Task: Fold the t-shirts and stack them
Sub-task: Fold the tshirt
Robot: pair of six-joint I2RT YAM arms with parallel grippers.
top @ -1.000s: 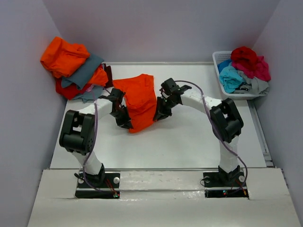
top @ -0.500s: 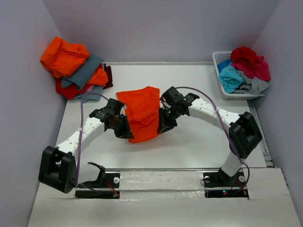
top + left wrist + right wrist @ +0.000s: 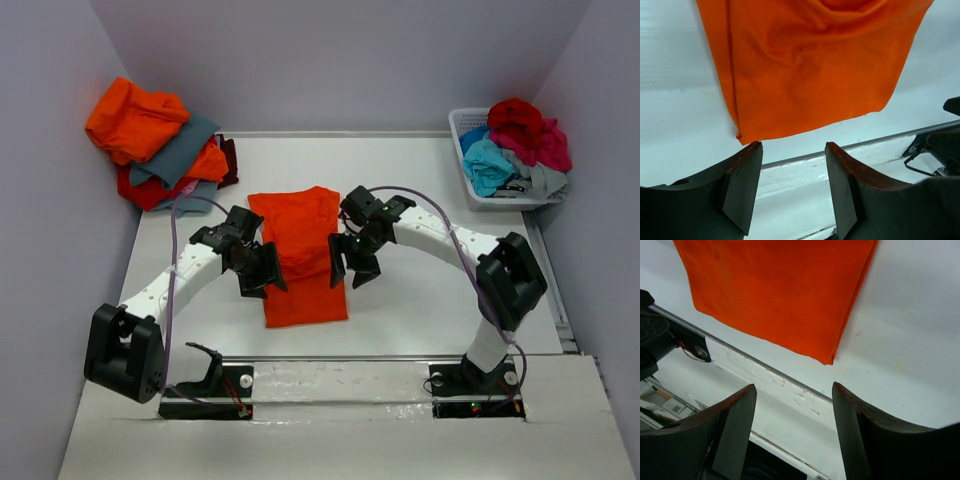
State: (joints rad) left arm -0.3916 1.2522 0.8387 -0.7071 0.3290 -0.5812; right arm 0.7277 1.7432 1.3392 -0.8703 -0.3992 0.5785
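Lying flat, orange t-shirt (far end cut off in wrist views); left hand, right hand both spread.

Orange t-shirt flat between left end effector and right end effector.

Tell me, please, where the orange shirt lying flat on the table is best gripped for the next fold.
Probably at its two near corners. The orange shirt lies flat as a long strip, its near hem free. The open left claw could pinch the left corner from the left, the right claw the right corner from the right.
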